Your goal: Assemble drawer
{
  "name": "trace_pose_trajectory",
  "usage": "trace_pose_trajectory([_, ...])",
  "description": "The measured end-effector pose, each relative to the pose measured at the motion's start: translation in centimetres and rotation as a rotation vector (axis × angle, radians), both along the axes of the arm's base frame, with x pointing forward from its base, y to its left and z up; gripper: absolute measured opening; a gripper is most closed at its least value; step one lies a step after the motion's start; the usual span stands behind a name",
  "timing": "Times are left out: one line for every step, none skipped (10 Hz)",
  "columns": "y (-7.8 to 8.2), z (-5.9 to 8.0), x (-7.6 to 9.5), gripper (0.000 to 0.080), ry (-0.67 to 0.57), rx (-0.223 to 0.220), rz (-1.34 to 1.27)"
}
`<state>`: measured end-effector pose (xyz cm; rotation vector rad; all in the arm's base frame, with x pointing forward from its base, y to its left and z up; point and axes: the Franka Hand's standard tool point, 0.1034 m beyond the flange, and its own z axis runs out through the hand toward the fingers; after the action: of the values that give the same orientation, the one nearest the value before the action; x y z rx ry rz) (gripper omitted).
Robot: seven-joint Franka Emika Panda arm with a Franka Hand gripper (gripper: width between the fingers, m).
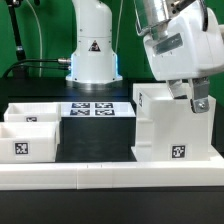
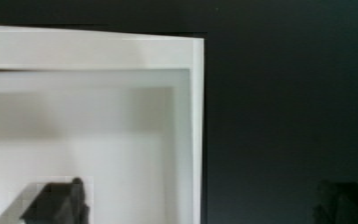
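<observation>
Clearly spread wide, the fingers [image 2: 51, 203] straddle a side wall of the housing [image 1: 160, 128], touching neither face; two trays [image 1: 30, 116] sit apart on the tabletop [image 1: 100, 138].

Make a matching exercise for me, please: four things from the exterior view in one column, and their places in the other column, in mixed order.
Things:
1 housing
2 trays
3 marker board
4 end effector

Places:
a lying flat in the middle, further back
b at the housing's top edge
c at the exterior view's left
d standing at the exterior view's right

Pairs: 1-d, 2-c, 3-a, 4-b
</observation>
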<state>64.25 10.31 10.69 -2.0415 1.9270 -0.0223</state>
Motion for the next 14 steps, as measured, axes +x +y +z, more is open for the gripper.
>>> trace_pose_trajectory([0.0,0.0,0.0,0.0649,-0.001,-0.001,0.005])
trace_pose_trajectory([-0.3,0.8,-0.4,0.0649,-0.021,-0.014,0.065])
trace_pose_trajectory([-0.9,2.2,-1.1,0.0649,-0.046,-0.024,0.121])
trace_pose_trajectory([-1.8,3.8,-1.8,0.0649,-0.072,-0.031,0.16])
trace_pose_trajectory([-2.8,4.8,-2.7,0.0649,-0.092,-0.042,0.199])
trace_pose_trajectory([-3.9,5.2,-3.5,0.0649,-0.109,-0.066,0.256])
trace_pose_trajectory([-3.9,5.0,-3.7,0.0649,-0.108,-0.07,0.27])
trace_pose_trajectory([-3.9,5.0,-3.7,0.0649,-0.111,-0.074,0.286])
trace_pose_trajectory([-4.0,4.9,-3.7,0.0649,-0.11,-0.075,0.287])
trace_pose_trajectory([-5.0,4.5,-4.2,0.0649,-0.125,-0.123,0.488])
trace_pose_trajectory([-6.6,4.4,-4.5,0.0649,-0.138,-0.163,0.647])
trace_pose_trajectory([-8.3,4.4,-4.7,0.0649,-0.148,-0.198,0.757])
trace_pose_trajectory([-9.7,4.3,-4.8,0.0649,-0.17,-0.25,0.907])
trace_pose_trajectory([-10.7,4.1,-4.9,0.0649,-0.181,-0.276,0.987])
